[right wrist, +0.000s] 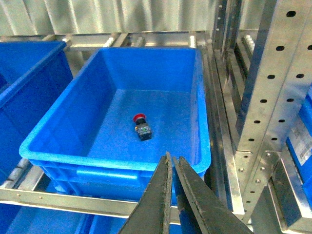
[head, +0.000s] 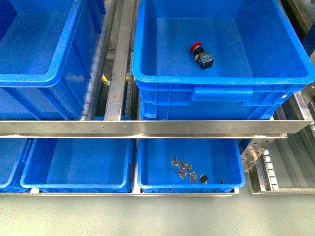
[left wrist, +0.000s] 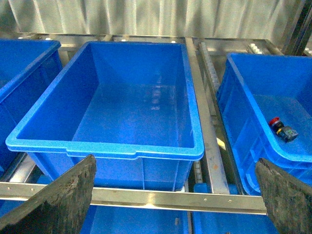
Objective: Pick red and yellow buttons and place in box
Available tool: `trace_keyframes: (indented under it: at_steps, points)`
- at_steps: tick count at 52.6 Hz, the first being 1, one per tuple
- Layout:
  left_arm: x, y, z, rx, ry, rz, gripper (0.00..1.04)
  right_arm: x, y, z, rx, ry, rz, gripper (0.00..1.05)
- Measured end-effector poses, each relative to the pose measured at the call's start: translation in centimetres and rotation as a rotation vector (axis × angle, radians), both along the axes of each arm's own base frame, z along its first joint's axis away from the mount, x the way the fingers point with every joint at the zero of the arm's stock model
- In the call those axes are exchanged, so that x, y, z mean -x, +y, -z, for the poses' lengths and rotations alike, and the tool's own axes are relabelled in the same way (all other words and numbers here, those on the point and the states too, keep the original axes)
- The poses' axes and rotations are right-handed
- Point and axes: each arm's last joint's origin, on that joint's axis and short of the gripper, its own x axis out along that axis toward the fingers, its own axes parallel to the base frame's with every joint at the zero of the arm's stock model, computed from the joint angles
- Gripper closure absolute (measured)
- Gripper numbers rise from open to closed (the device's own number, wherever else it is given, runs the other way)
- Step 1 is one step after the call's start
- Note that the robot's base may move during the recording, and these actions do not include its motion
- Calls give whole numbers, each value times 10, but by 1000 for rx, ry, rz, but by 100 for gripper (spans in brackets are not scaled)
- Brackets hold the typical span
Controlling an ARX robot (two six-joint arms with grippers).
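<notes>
My left gripper (left wrist: 175, 163) gapes wide, my right gripper (right wrist: 174, 161) pressed together and empty, facing the red button (head: 201, 54) in the bench's right-edge box (head: 147, 73).

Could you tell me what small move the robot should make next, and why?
Probably open the right gripper and lower it toward the red button: its fingers are closed with nothing between them, and the button lies on the floor of the right-hand bin just ahead of it.

Everything's parked on a metal rack (head: 147, 129). Up top, a left deep bin (head: 29, 78) and a right deep bin (head: 167, 80) sit side by side. One level down: a left shallow tray (head: 74, 187) and a right shallow tray (head: 187, 188).
</notes>
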Motion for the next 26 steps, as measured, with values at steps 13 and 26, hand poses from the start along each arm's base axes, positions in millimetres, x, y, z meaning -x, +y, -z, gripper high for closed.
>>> trace_keyframes:
  at_steps: [13,26]
  points:
    - [0,0,0,0,0,0,8,11,0,-6,0,-18,0,101]
    - [0,0,0,0,0,0,8,23,0,-9,0,-27,0,101]
